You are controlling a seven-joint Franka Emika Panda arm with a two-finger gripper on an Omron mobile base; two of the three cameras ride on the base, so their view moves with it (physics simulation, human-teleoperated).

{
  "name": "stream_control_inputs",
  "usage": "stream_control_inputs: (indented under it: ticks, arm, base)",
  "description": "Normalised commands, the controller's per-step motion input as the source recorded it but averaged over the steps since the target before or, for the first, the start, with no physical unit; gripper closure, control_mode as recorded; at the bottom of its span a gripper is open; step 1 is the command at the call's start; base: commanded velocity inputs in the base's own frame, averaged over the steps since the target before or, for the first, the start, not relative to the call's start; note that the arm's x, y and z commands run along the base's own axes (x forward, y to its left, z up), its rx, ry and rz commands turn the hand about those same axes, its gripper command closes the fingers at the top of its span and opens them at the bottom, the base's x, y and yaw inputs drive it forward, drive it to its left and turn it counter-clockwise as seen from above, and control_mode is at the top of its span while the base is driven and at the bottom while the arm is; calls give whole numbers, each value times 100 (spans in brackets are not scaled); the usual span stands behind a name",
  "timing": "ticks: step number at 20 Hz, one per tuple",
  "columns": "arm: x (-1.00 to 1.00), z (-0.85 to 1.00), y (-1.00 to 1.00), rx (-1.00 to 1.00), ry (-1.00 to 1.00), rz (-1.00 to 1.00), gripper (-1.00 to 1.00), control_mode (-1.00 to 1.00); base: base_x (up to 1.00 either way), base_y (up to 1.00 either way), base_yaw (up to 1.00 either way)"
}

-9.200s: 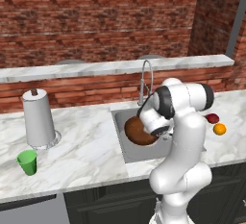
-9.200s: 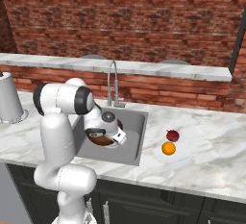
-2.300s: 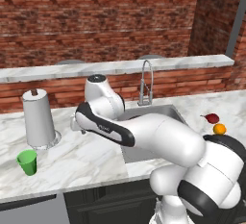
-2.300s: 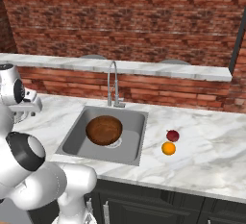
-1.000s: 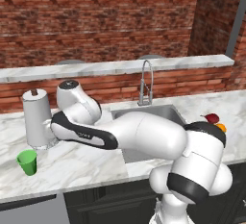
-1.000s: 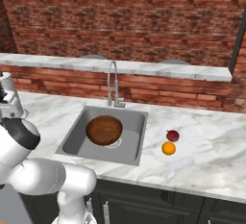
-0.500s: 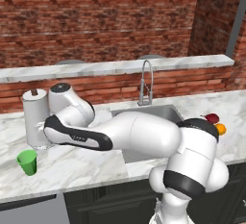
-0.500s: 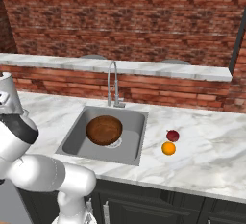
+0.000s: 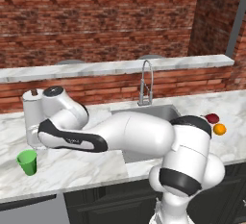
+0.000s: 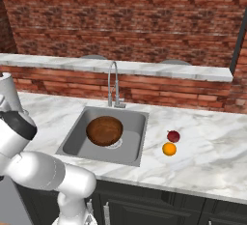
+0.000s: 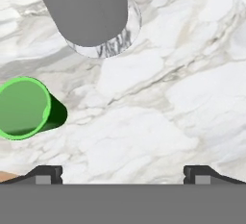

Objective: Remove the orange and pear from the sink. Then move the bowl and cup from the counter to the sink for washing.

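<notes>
Fingers (image 11: 48, 172) spread wide and empty are hovering near the small green tapered cup (image 11: 26, 107), left on the marble surface (image 11: 158, 103) beside the grey metal sink (image 10: 77, 142); the brown wooden bowl (image 10: 104, 130) is sitting inside, orange (image 10: 169, 148) and dark red pear (image 10: 173, 135) lying outside.

A grey paper towel roll (image 9: 31, 117) stands upright on a round marble-patterned base (image 11: 111, 45). To its right and behind it, a marble ledge (image 9: 115, 67) runs along a red brick wall (image 9: 96, 21), and dark cabinets (image 10: 159, 204) sit well below and in front.
</notes>
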Motion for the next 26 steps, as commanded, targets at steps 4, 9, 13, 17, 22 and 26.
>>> stream_control_inputs:
  ticks: [4, 9, 13, 17, 22, 26]
  arm:
    - [-2, -4, 17, 0, 0, 0, -100, -100]
    - [0, -8, 20, 0, 0, 0, -100, -100]
    - [0, -9, 16, 0, 0, 0, -100, -100]
    - [0, -8, 9, 0, 0, 0, -100, -100]
    - [0, -6, 9, 0, 0, 0, -100, -100]
    - [0, -5, 7, 0, 0, 0, -100, -100]
  base:
    - [0, 0, 0]
    - [0, 0, 0]
    - [0, 0, 0]
    - [0, 0, 0]
    - [0, 0, 0]
    - [0, 0, 0]
